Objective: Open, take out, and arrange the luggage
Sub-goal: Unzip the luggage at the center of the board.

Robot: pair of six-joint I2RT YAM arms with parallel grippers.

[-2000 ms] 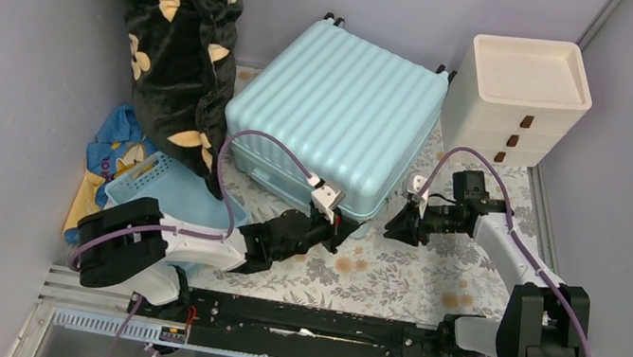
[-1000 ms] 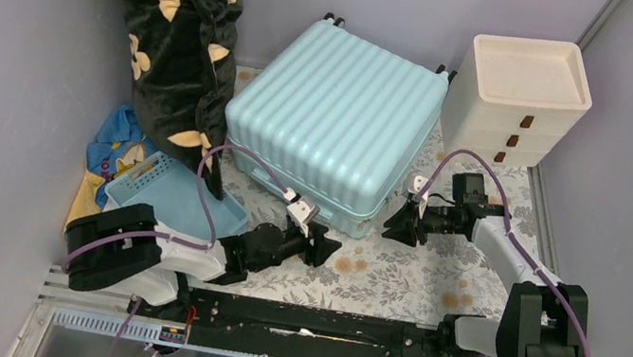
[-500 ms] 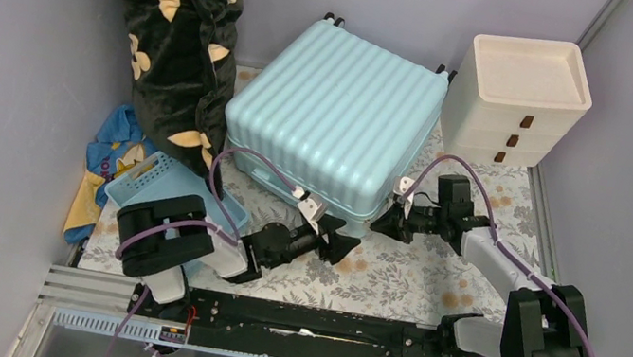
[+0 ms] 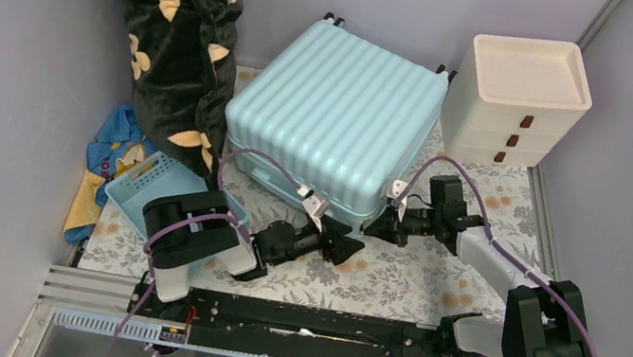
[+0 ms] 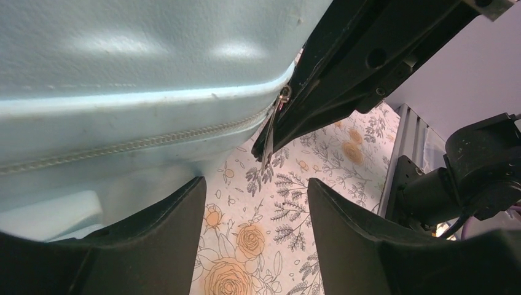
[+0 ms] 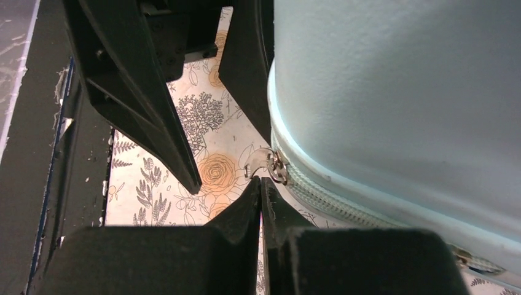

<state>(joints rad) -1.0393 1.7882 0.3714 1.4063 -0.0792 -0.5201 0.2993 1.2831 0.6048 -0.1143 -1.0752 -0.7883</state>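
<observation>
The pale aqua ribbed luggage (image 4: 332,119) lies flat and zipped shut on the floral mat (image 4: 412,280). Its near corner fills the left wrist view (image 5: 123,61) and the right wrist view (image 6: 399,92). A metal zipper pull (image 6: 261,163) hangs at that corner, also seen dangling in the left wrist view (image 5: 268,138). My right gripper (image 4: 372,229) is shut, its tips (image 6: 260,179) pressed together just under the pull and touching it; the tab shows free above them. My left gripper (image 4: 345,244) is held open above the mat, with only the floral pattern between its fingers (image 5: 257,181).
A cream drawer unit (image 4: 519,100) stands right of the luggage. A small blue basket (image 4: 162,192) and a blue-yellow cloth (image 4: 110,155) lie at the left under a black floral blanket (image 4: 177,32). A black rail (image 4: 309,323) runs along the near edge.
My right gripper has slid left to the luggage's near corner and shut at the zipper pull. My left gripper still sits just below that corner.
</observation>
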